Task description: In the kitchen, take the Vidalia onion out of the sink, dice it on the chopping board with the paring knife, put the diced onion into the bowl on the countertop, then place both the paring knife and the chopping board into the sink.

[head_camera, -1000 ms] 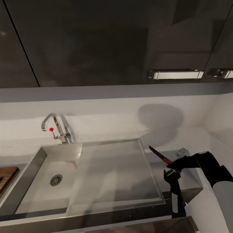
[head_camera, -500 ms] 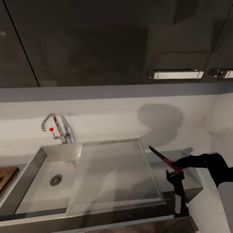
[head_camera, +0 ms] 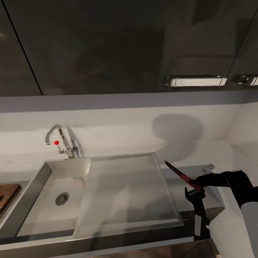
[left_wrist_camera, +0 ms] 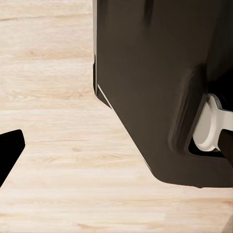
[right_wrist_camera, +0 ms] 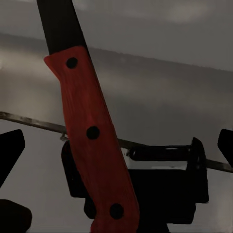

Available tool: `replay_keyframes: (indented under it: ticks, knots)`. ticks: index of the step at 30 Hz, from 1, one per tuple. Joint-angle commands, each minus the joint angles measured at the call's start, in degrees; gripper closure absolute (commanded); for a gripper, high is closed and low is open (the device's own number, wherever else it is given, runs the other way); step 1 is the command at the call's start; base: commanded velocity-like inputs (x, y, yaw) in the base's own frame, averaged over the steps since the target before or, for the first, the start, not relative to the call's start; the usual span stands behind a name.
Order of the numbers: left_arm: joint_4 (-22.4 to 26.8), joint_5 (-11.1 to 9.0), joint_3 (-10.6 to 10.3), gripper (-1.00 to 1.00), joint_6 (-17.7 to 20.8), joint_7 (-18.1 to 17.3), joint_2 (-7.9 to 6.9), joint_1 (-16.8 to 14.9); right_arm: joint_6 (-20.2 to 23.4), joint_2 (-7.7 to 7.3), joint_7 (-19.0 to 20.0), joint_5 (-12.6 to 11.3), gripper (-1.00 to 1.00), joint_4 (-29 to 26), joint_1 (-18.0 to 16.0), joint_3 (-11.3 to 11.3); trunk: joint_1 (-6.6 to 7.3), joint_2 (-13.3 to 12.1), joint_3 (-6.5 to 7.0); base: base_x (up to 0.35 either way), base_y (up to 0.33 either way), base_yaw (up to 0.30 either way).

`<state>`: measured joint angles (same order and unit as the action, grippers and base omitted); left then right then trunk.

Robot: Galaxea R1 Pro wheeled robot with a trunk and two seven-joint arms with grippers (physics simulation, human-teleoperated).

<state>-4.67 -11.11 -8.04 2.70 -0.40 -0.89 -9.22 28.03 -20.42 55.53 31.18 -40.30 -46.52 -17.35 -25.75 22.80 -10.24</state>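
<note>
- The paring knife (head_camera: 181, 175) is lying on the counter, our right tool (head_camera: 195, 185) open around the red handle (right_wrist_camera: 92, 145), with the dark blade pointing away from the tool towards the sink.
- Over the last second the tool is drifting a little back and outward from the sink (head_camera: 104, 190). The knife is keeping almost the same tilt, so it does not look gripped to us.
- The blade tip is lying beside the drainboard's far corner, on the grey surface (head_camera: 211, 157), not yet over the basin.
- Beyond the blade, the basin is lying bare around its drain (head_camera: 62, 199), under the faucet (head_camera: 59, 141).
- Farthest from the tool, a corner of the chopping board (head_camera: 7, 195) is showing on the surface past the sink.
- We judge the knife drop is still ahead: we are needing to grip the knife, then swing back over the sink.
- Our left tool (left_wrist_camera: 9, 155): we cannot tell how far it is open, hanging over pale wooden floor (left_wrist_camera: 53, 160).
</note>
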Motion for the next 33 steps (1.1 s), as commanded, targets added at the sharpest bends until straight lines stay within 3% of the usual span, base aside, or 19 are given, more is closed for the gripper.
replay_keyframes:
  ticks: [1,3,10,25,26,33]
  knots:
    - [-0.1,-0.6,-0.5,-1.0,0.1,0.0,0.01,-0.1,-0.1,0.09,0.4,0.4,-1.0,0.1,-0.1,-0.2,-0.03,0.1,-0.14,0.0,0.0,0.0]
    - [-0.1,-0.6,-0.5,-1.0,0.1,0.0,0.01,-0.1,-0.5,0.3,0.3,1.1,-1.0,0.2,-0.1,-0.1,-0.03,0.1,-0.2,0.0,0.0,0.0]
    - [-0.1,-0.6,-0.5,-1.0,0.1,0.0,0.02,-0.1,-1.5,1.71,0.3,7.3,-1.0,1.1,-0.1,-0.1,-0.03,0.1,-0.41,0.0,0.0,0.0]
    - [-0.1,-0.6,-0.5,-1.0,0.1,0.0,0.01,-0.1,-2.0,2.06,0.3,8.7,-1.0,1.3,-0.1,-0.1,-0.03,0.1,-0.91,0.0,0.0,0.0]
    - [-0.1,-0.6,-0.5,-1.0,0.1,0.0,0.01,-0.1,-2.0,2.06,0.3,8.7,1.0,1.3,-0.1,-0.1,-0.03,0.1,-0.91,0.0,0.0,0.0]
    - [-0.1,-0.6,-0.5,-1.0,0.1,0.0,0.01,-0.1,-2.1,2.05,0.4,8.7,1.0,1.3,-0.1,-0.1,-0.03,0.1,-0.92,0.0,0.0,0.0]
